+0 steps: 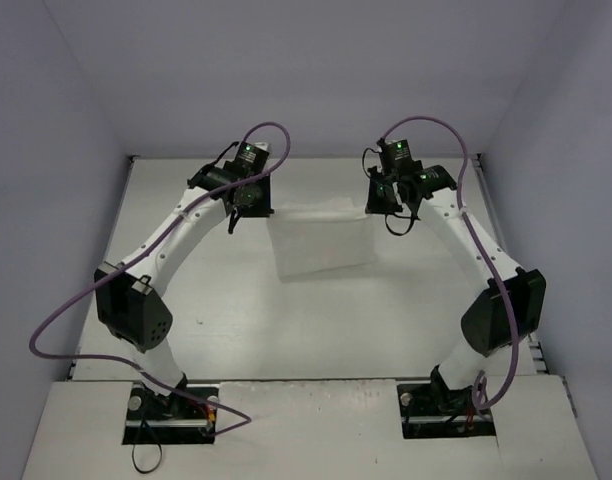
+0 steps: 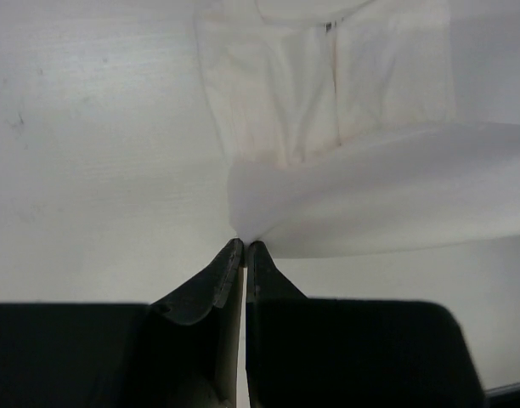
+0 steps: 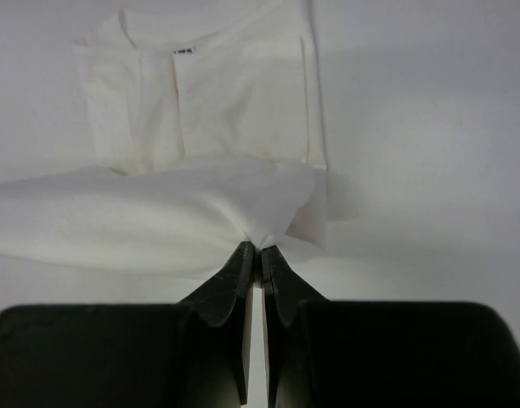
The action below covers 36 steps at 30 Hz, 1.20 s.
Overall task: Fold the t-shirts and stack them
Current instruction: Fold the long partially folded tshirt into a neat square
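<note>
Mid-fold. left jaws and right jaws each clamped on a corner of the t-shirt (image 1: 321, 245), centre-far on the surface (image 1: 216, 320). Next, prob: carry the edge toward far, both sides level, lay flat, release.

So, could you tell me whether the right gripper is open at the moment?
No, the right gripper is pinched shut on an edge of the t-shirt.

Your top camera looks down from high behind the arms (image 1: 176, 235); each wrist camera looks forward, close and low; all three share the t-shirt (image 1: 321, 245).
</note>
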Tool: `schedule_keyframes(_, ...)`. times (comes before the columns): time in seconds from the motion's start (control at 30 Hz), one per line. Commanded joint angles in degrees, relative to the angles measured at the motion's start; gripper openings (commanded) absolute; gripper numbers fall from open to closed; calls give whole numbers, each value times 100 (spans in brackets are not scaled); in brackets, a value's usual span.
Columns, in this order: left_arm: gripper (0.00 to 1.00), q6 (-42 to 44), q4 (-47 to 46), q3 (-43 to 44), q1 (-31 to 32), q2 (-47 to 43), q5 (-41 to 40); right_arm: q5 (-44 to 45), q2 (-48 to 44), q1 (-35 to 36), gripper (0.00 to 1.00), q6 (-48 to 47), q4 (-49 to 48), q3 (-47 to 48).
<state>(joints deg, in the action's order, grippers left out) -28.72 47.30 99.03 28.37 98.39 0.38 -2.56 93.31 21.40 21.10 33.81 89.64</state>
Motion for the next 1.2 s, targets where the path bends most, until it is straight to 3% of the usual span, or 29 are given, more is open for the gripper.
schedule_keyframes(0.0,0,311,-84,999,-261,479,-86,-379,734,-258,1,-398,16,833)
schedule_keyframes(0.23,0,139,-254,2462,-574,2599,238,-551,3180,-503,4,-787,-75,2685)
schedule_keyframes(0.3,0,-84,-326,2606,-692,2918,379,-760,3820,-606,0,-924,-73,3657)
schedule_keyframes(0.47,0,-202,-641,2501,-851,2951,355,-1113,4578,-785,0,-1050,-111,4573)
schedule_keyframes(0.7,0,-324,-1047,2297,-869,2861,554,-1312,4389,-822,0,-1422,-367,4308)
schedule_keyframes(0.87,0,-399,-1117,1823,-809,2175,642,-1270,3595,-804,0,-1689,-498,3712)
schedule_keyframes(1.0,0,-476,-1115,1354,-581,1339,678,-1188,2823,-783,0,-1782,-520,2971)
schedule_keyframes(1.17,0,-639,-1105,294,116,139,227,-923,1344,-743,0,-1667,-554,1295)
